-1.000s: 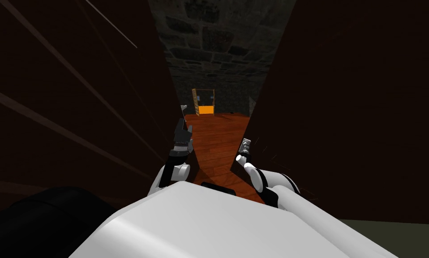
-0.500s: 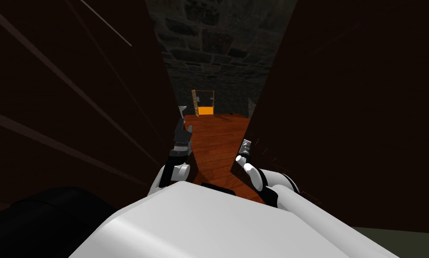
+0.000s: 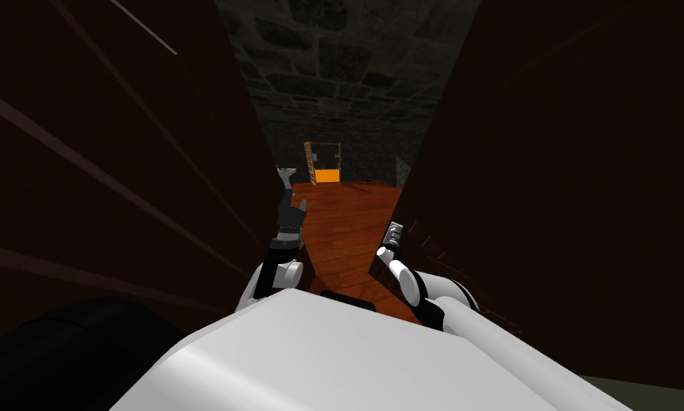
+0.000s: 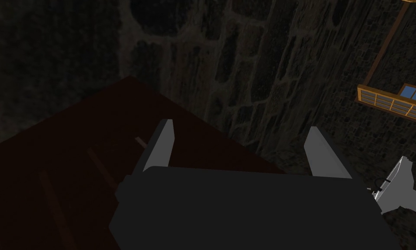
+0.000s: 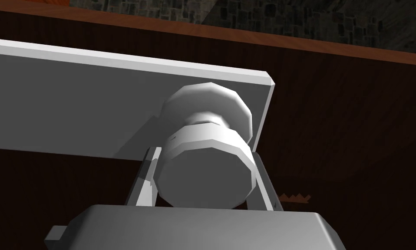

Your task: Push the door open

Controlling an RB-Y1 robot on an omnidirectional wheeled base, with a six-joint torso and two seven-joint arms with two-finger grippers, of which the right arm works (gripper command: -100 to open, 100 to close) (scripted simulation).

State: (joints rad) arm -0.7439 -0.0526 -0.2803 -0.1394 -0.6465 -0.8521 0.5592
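A dark wood door (image 3: pixel 547 178) fills the right of the head view. It carries a grey round knob (image 5: pixel 205 152) on a grey plate (image 5: pixel 72 108). My right gripper (image 5: pixel 203 173) is shut on the knob, with a finger pressed against each side; the head view shows that gripper (image 3: pixel 392 232) at the door's edge. Another dark wood panel (image 3: pixel 119 164) stands on the left, with a small grey fitting (image 3: pixel 285 173) at its edge. My left gripper (image 3: pixel 290 207) is raised beside that edge. Its fingers (image 4: pixel 161 145) stand open with nothing between them.
A narrow gap between the two dark panels shows a reddish wood floor (image 3: pixel 348 221) running to a dark stone wall (image 3: pixel 340 78). An orange, wood-framed object (image 3: pixel 325 168) stands at the far end. The panels crowd both arms closely.
The left panel's edge and its grey fitting have shifted a little leftward, so the gap looks wider at the top. The right gripper stays on the knob, and both arms have barely moved.
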